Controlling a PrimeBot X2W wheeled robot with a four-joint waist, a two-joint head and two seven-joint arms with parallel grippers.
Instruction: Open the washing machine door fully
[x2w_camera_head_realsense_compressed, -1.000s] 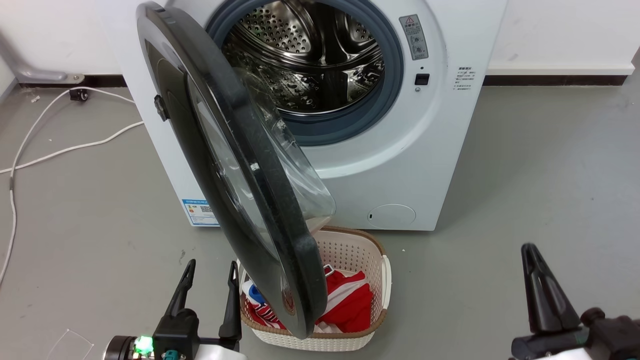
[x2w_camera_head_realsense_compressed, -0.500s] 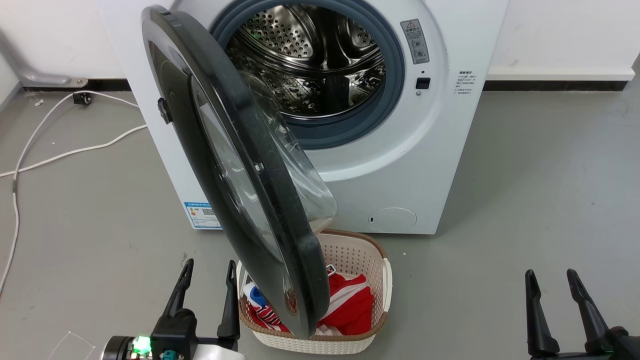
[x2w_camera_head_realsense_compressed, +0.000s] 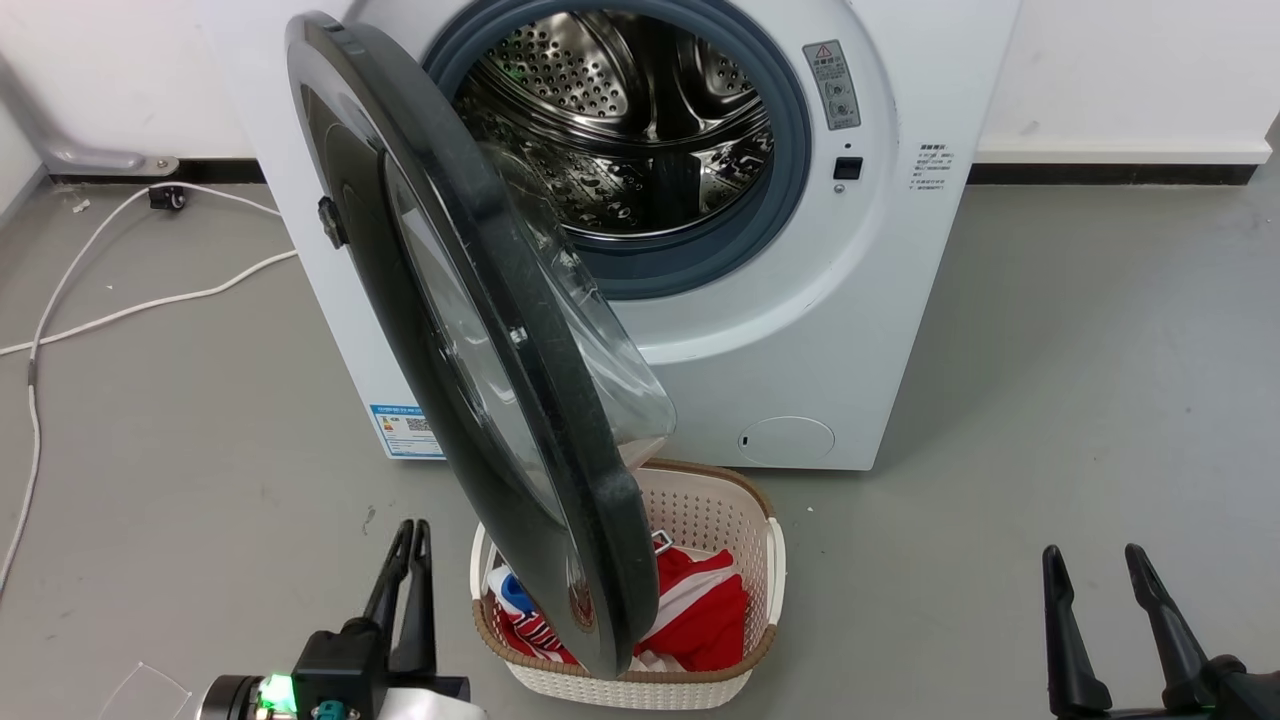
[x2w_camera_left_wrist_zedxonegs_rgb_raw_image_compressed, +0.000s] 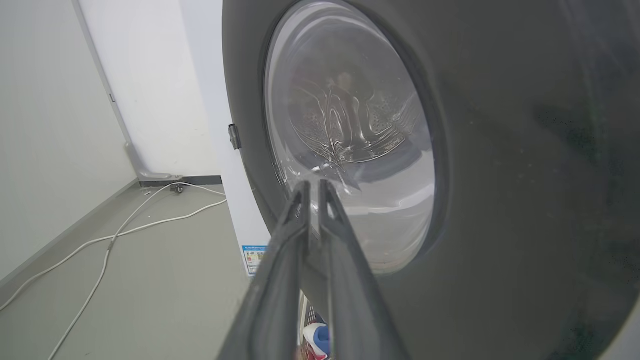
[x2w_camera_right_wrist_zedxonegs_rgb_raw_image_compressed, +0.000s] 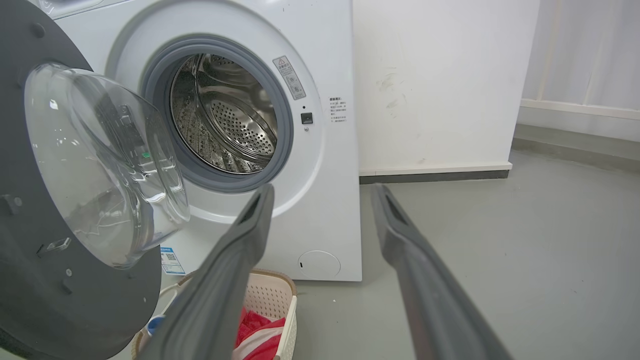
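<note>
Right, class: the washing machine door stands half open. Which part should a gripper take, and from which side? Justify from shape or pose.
Take the washing machine door by its black free rim, farthest from the hinge, probably coming edge-on from the front, one finger per face. That rim points toward the robot; the bulging glass bowl looks too smooth and wide.

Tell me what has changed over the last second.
The left gripper has shut its fingers on nothing, beside the outer face of the washing machine door. The right gripper has sunk lower in the head view and opened, so both fingers now show apart. The door stayed part-open over the laundry basket. The washing machine did not move; its slight shift in the picture is the camera's.
</note>
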